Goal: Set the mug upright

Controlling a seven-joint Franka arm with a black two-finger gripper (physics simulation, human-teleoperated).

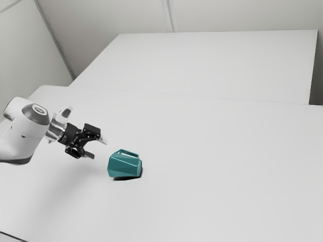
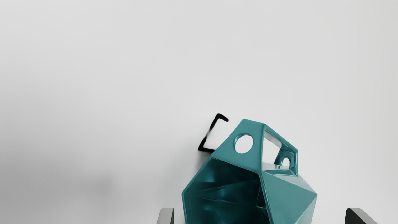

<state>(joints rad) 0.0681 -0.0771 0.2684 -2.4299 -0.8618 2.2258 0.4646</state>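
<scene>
Exterior view: the mug (image 1: 124,169) lies on its side on the bench (image 1: 212,151), so it does not stand upright. Its closed end points toward the exterior view's right. The claw (image 1: 98,148) is clear of it, raised above the bench toward the exterior view's left, its jaws spread and holding nothing. Wrist view: the mouth (image 2: 225,193) faces the claw, and the fingers (image 2: 166,217) stand wide apart with the mug's body between their lines, touching neither side. The handle (image 2: 253,127) projects from the body, pierced by a round hole. Handling, as judged: expect a stiff, hollow, fairly light part that will not yield under the pads. The glossy, angled facets may slip if loaded off-centre; if the material is ceramic, the rim and handle could chip. Preferred hold: opposite body walls, just behind the rim, with even, moderate pressure. Alternative: the handle, though it sets the load off-centre and may let the mug swing during rotation. Lower the base flat before release.
</scene>
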